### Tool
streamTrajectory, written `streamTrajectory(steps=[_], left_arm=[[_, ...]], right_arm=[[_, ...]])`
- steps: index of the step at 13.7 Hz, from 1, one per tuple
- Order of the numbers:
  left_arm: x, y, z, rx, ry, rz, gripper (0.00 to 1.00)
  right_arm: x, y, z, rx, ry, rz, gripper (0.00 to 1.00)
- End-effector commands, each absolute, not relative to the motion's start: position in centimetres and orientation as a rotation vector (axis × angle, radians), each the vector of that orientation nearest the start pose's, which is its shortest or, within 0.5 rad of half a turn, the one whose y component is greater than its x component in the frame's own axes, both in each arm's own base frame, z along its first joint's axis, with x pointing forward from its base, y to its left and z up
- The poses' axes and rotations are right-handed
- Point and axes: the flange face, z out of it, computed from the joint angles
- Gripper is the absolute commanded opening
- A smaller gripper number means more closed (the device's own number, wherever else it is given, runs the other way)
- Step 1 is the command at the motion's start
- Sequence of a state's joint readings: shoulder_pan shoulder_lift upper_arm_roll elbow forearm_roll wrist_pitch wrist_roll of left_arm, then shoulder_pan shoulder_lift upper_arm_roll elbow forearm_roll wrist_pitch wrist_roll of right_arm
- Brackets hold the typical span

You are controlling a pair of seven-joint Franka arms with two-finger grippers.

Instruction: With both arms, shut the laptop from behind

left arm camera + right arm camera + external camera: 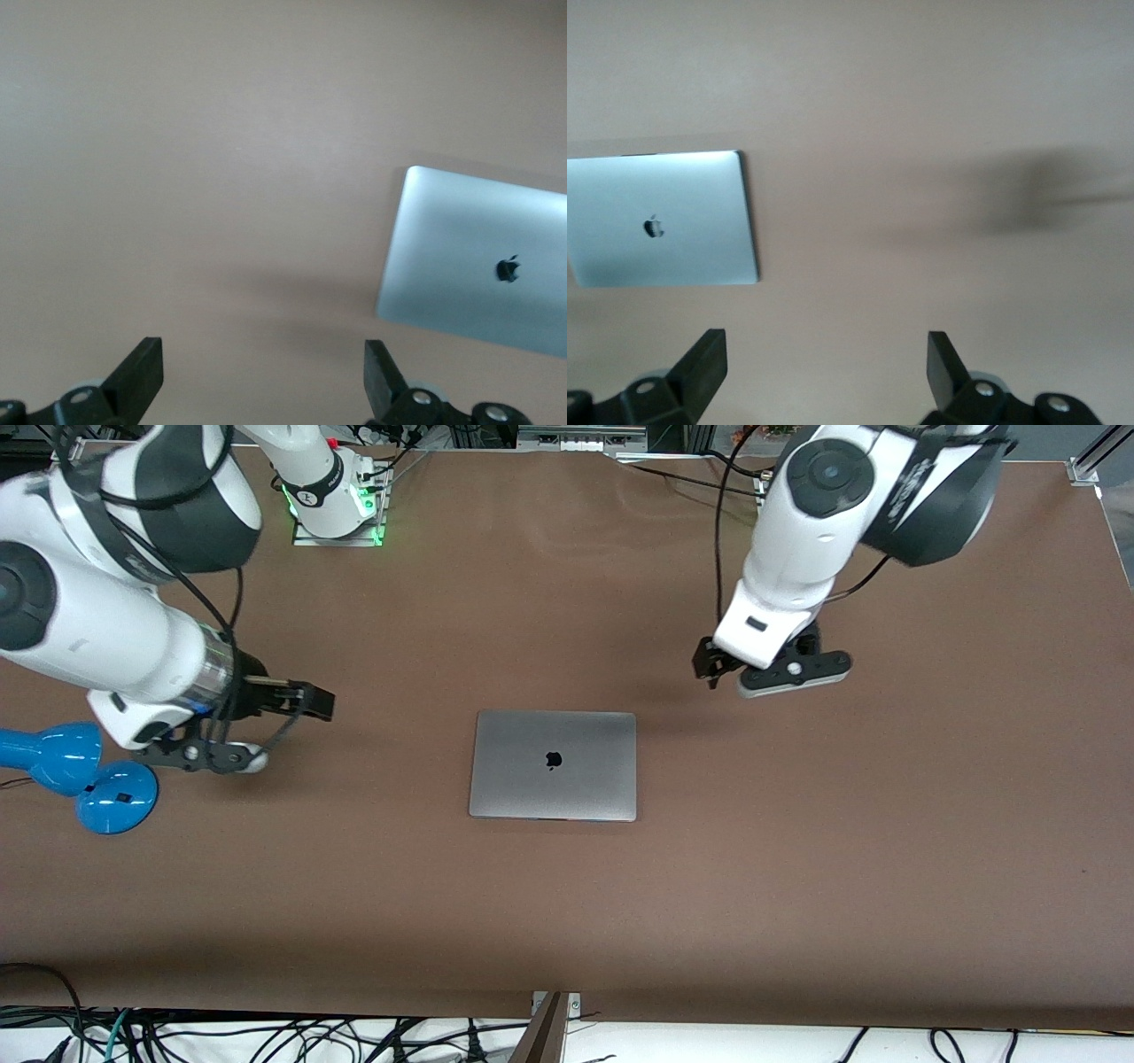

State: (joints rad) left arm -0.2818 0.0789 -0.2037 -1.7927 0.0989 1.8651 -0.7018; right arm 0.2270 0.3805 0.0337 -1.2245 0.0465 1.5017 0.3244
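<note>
Laptop (553, 765) shut flat mid-tabletop (797, 886), black apple logo (554, 759) on lid. Left tool (714, 666) and right tool (306, 701) raised over bare tabletop, fingers apart, empty. Blue lamp (80, 775) beside.

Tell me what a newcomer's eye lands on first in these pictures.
First, the slim silver-grey metal laptop, shut flat with its black apple logo up, in the middle of the brown table. Next, the two large white arms: the left claw open over bare table toward the left arm's end, the right claw open over the table toward the right arm's end. Last, the glossy blue desk lamp lying beside the right claw.
</note>
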Motion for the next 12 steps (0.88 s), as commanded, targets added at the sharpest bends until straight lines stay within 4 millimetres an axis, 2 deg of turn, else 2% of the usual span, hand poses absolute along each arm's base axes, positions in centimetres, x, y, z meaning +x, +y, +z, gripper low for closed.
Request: streamTrajectory(steps=[1, 3, 8, 10, 12], left_arm=[[50.3, -22.2, 52.4, -3.085, -0.196, -0.001, 1.0], [50.1, -20.0, 54.3, -3.099, -0.168, -0.019, 1.0], [49.0, -15.0, 58.1, -3.179, -0.074, 0.004, 1.0], [48.7, -12.5, 58.8, -3.185, -0.03, 0.039, 1.0], [48.4, -9.7, 59.7, -3.192, -0.023, 0.064, 1.0]], right_arm=[[62.7, 14.9, 57.6, -3.142, 0.056, 0.125, 1.0], [62.8, 12.4, 58.7, -3.137, 0.039, 0.097, 1.0], [63.2, 4.9, 59.3, -3.136, 0.091, 0.119, 1.0], [63.0, 3.4, 59.3, -3.145, 0.124, 0.139, 1.0], [62.9, 2.3, 59.5, -3.166, 0.043, 0.133, 1.0]])
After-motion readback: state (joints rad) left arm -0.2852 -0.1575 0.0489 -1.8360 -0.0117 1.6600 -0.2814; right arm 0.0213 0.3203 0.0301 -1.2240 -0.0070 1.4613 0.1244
